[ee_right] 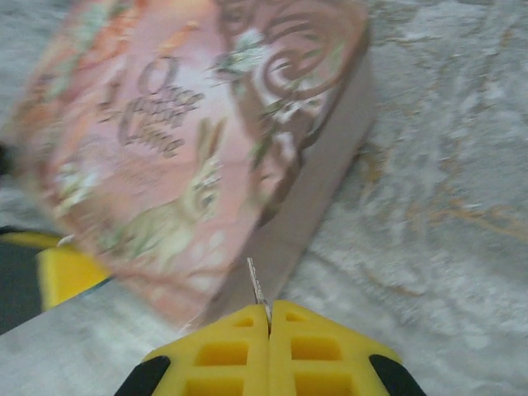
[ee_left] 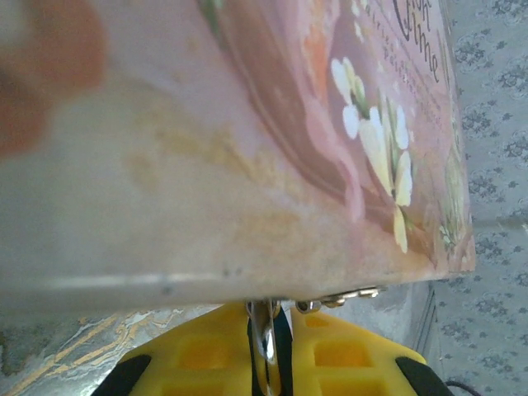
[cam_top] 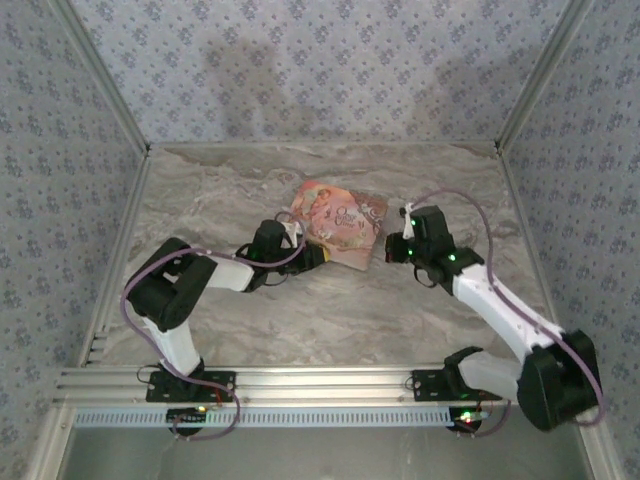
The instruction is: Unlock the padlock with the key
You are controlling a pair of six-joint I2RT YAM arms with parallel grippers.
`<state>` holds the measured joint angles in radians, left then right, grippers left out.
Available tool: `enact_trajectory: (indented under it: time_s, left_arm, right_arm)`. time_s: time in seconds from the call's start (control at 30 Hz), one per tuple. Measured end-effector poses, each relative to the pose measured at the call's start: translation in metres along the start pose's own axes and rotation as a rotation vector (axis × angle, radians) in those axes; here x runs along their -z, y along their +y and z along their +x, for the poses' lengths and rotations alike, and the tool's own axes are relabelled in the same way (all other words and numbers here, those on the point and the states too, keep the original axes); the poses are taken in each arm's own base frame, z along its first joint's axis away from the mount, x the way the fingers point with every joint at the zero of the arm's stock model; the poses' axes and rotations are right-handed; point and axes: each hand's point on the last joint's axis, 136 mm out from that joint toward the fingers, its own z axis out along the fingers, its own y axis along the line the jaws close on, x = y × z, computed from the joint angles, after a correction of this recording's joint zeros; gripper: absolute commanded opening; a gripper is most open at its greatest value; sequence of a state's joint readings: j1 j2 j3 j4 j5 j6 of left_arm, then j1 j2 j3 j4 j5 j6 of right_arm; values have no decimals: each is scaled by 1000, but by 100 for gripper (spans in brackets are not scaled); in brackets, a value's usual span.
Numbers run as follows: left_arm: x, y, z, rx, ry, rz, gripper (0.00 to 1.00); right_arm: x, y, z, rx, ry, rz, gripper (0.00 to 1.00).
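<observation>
The marbled surface (cam_top: 250, 320) carries a flat pink picture box (cam_top: 340, 225), lying near its middle, with one arm reaching in at each side. The left gripper (cam_top: 315, 256) is at the box's near-left edge. The right gripper (cam_top: 393, 250) is just beside its right edge.

In the left wrist view the yellow fingers are pinched almost together on a thin silver piece at the box's lower edge. I take this for the padlock (ee_left: 264, 334), though its blue body cannot be made out. A short beaded metal link (ee_left: 338, 298) sits just beside it.

The right gripper is closed tight, with a thin silver blade, evidently the key (ee_right: 257, 289), poking out between its fingertips toward the box's side wall.

The step in hand looks like bringing the key to the lock. To do it well:
- The left arm should hold the padlock steady, with the keyhole turned toward the right arm.
- The right arm should line the blade up with the slot before pushing.
- It should advance slowly, since so slim a key could slip or twist in the grip.
</observation>
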<state>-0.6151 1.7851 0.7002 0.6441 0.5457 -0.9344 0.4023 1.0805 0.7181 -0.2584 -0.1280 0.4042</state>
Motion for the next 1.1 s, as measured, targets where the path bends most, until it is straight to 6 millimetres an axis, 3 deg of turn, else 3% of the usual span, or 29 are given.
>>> enact_trajectory:
  time_s: [0.17, 0.37, 0.53, 0.8, 1.1]
  left_arm:
    - [-1, -6, -2, 46, -9, 9, 10]
    - [-6, -15, -4, 97, -12, 8, 11]
    - [-5, -22, -3, 126, -4, -24, 11]
    - [8, -49, -17, 123, -51, -23, 11]
    - [7, -55, -22, 160, -78, -24, 12]
  right_arm:
    - [21, 31, 13, -40, -41, -213, 0]
    - [14, 50, 41, -124, 8, -381, 0]
    - [7, 53, 55, -200, 12, -448, 0]
    - [-3, 51, 58, -321, -28, -498, 0]
    - [-12, 58, 56, -453, -46, -539, 0]
